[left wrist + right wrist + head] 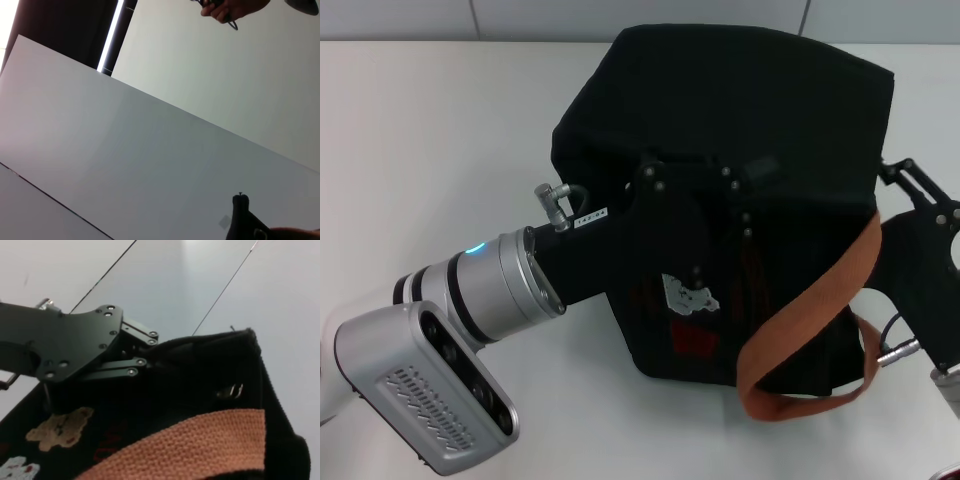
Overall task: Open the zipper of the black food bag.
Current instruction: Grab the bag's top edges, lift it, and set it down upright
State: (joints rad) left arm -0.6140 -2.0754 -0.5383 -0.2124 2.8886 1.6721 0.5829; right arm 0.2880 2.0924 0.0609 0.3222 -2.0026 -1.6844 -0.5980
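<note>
The black food bag [740,110] stands in the middle of the table, its orange-brown strap [820,300] hanging down the front. My left gripper [745,200] lies across the bag's front near the top. In the right wrist view, the left gripper [156,351] has its jaws closed on the fabric of the bag's top edge. A small metal zipper pull [231,390] sits on the dark fabric a short way along from it. My right gripper [910,200] waits at the bag's right side. Bear pictures [60,427] show on the front.
The white table [430,140] stretches to the left and behind the bag. The left wrist view shows a pale wall [150,150] and a person's hand [227,9] far off.
</note>
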